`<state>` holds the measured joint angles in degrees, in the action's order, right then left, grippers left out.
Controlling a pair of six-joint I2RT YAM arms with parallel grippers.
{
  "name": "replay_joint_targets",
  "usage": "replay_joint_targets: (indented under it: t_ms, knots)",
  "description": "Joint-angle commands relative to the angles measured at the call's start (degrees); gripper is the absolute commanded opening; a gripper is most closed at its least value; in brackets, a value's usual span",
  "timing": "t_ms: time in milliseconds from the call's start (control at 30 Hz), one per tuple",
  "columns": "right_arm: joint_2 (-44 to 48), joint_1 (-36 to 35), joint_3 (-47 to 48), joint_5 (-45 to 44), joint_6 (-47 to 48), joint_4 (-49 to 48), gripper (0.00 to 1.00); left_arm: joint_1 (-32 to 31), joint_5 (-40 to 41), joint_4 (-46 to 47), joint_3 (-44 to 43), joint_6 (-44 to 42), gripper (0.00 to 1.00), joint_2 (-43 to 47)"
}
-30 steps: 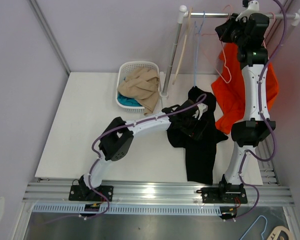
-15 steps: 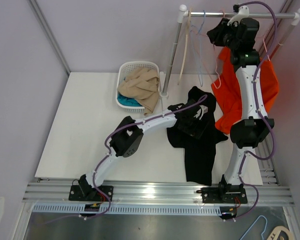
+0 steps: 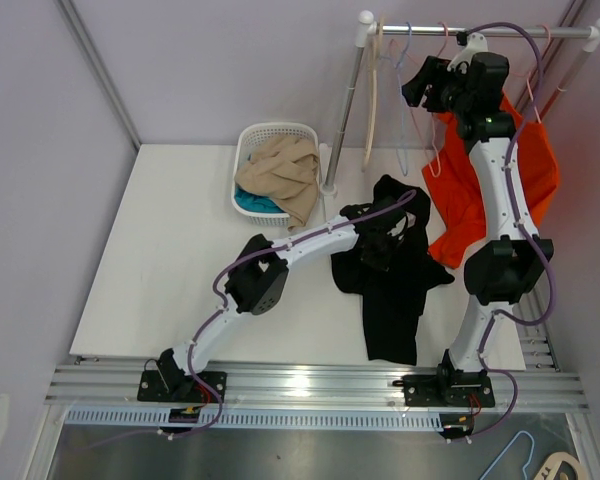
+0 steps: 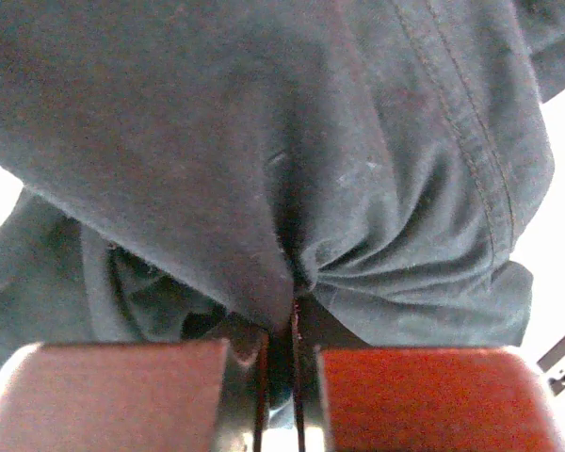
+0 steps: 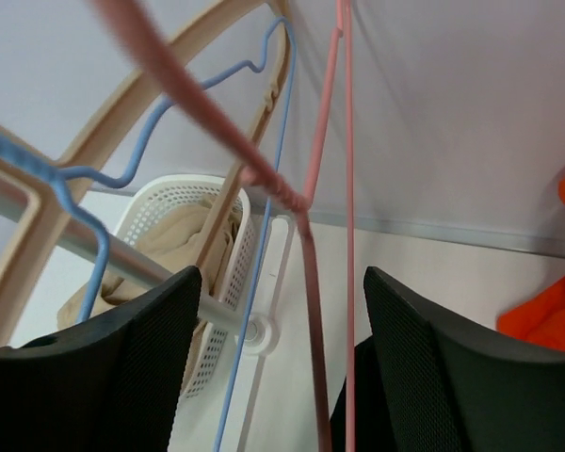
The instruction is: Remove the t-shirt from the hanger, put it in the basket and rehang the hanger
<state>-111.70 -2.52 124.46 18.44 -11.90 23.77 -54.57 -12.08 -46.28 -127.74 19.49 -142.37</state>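
Top view: the black t-shirt (image 3: 390,300) is lying crumpled on the table (image 3: 170,260), at about 4 o'clock from its centre. It looks already off any hanger. The left gripper (image 3: 380,243) is sitting near the shirt's middle. The right gripper (image 3: 420,85) is reaching up at the rail (image 3: 540,32), at 10 o'clock from an orange garment (image 3: 480,190).

Left wrist view: the left gripper (image 4: 278,348) is clenching a fold of the t-shirt (image 4: 264,141), a pinch the overhead camera is hiding. Doing this well probably means a firm pinch and a low, slow drag, so that no fabric snags.

Right wrist view: the right gripper (image 5: 278,282) is spread wide, grasping nothing. The pink hanger (image 5: 306,245) is passing between its fingers, beside a blue hanger (image 5: 257,273). The overhead view cannot settle that.
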Motion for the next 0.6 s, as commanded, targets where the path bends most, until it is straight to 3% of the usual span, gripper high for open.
replay_joint_targets:
  t_ms: [0,133,267,367,567]
  knots:
    - [6.66,-0.20,-0.27,-0.59,1.00,-1.80,0.75,-0.10,2.41,-4.52,-1.81,-0.06,0.01,-0.37]
    - [9.92,0.24,-1.68,-1.03,1.35,-2.06,0.82,-0.10,2.59,-2.68,3.35,-0.24,0.01,2.87]
    - [12.29,1.29,-1.24,-1.21,1.18,-0.22,0.93,-0.10,0.48,4.61,14.35,-0.06,0.01,14.55]
    - [14.57,4.26,-1.50,-0.34,-0.84,0.66,1.00,-0.10,-0.58,3.31,19.80,-1.64,0.01,22.99]
    - [20.99,10.69,-5.09,-2.69,-3.30,3.56,1.00,2.61,-2.15,6.90,40.63,-0.86,0.01,45.92]
